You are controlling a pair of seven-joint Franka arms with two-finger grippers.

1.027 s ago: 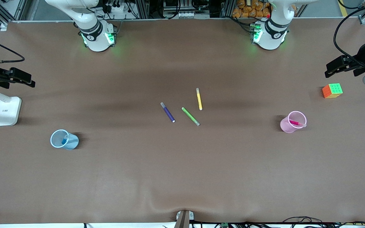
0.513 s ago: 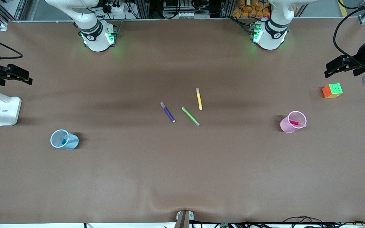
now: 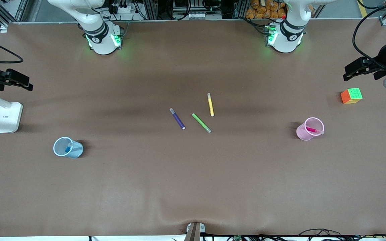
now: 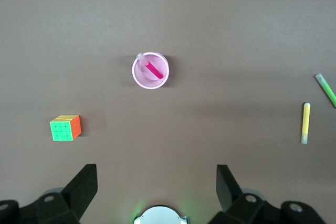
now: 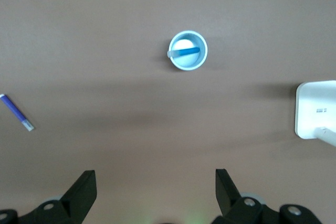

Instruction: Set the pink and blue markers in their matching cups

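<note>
Judging from the front view, task looks done: bright blue slim marker stands inside the pale blue tapered plastic cup, magenta-pink slim marker leans inside the pale pink tapered plastic cup. Nothing left to place.

Farther up, dark purple pen, green pen and yellow pen lie loose mid-surface, not task items.

Right claw hangs open and empty, off the right arm's end; blue cup sits well below it in its wrist view, white stand base also clear there. Left claw open, empty, above the multicoloured puzzle cube; its wrist view shows straight down into the pink cup.
</note>
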